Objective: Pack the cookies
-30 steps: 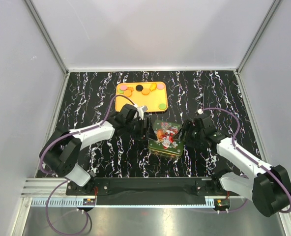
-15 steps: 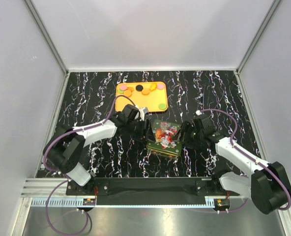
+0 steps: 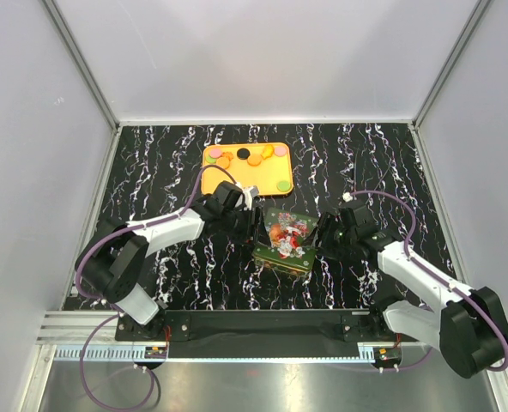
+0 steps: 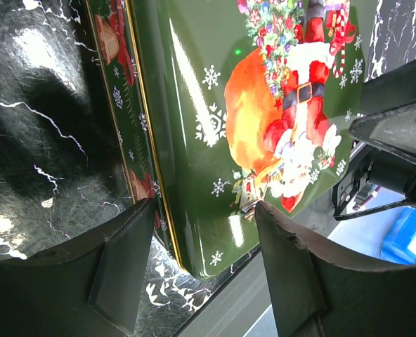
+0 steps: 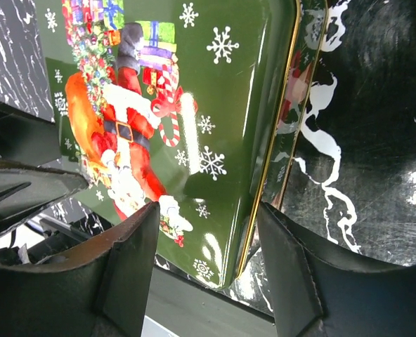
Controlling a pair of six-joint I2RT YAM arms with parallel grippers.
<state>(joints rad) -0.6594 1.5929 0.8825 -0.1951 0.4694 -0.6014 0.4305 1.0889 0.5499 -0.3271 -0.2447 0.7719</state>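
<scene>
Risk notes for this frame:

- The tin sat mid-table, lid on and skewed to the table edges. The cookies were all on the orange tray at the far side, apart from the tin. None were packed.
- The left gripper was at the tin's left end and the right gripper at its right end. Both sets of jaws stood part-open, astride a corner of the tin. The wrist views had the fingers hard up beside the wall and lid rim. I couldn't tell whether the pads were actually bearing on it, so I wouldn't count either as a grip.
- Main worry was the corner hold. Pinching a corner rather than a flat side would probably twist the tin once load came on.
- If one arm lifted ahead of the other, the lid would likely cock and jam. The base could also come up with it and then drop.
- The lid looked glossy and so did the table. I'd expect pad slip, or the whole tin skating sideways.
- The left arm's cable looped over the tray's near-left corner. A big left-arm move could drag it across the tray and scatter cookies.
</scene>
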